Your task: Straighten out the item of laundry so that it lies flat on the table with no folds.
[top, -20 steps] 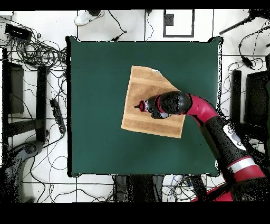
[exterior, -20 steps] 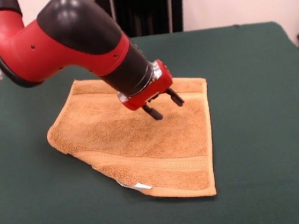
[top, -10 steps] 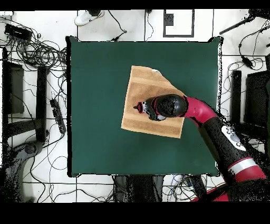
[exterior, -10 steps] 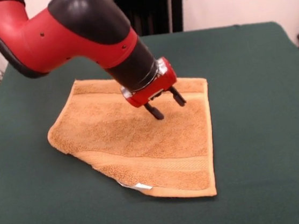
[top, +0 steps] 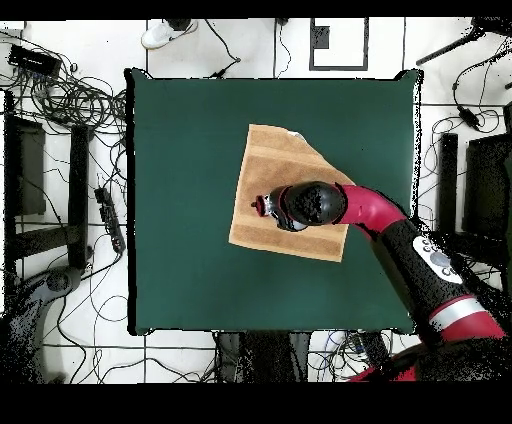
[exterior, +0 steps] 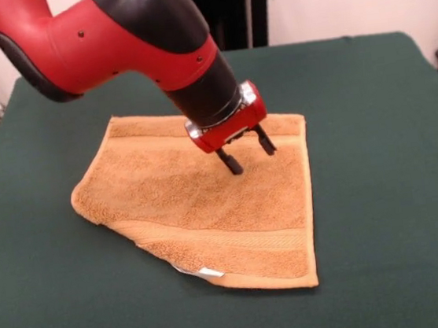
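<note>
The orange-tan towel [exterior: 208, 205] lies on the dark green table [exterior: 376, 154], with one corner folded under at the front left, where a small white tag [exterior: 209, 273] shows. In the overhead view the towel [top: 270, 170] sits mid-table with its corner cut off diagonally. My gripper [exterior: 248, 151] hangs open just above the towel's far right part, its two black fingers [exterior: 230, 162] apart and holding nothing. From overhead the gripper [top: 262, 206] is over the towel's left side.
The red and black arm [exterior: 110, 42] reaches in from the top left over the towel's far edge. Cables and stands [top: 70, 100] lie on the floor around the table. A shoe [top: 160, 33] shows beyond the table's far edge in the overhead view.
The arm has swung slightly rightward in the front view, carrying the open gripper a little toward the towel's right edge. The towel has not visibly moved.
</note>
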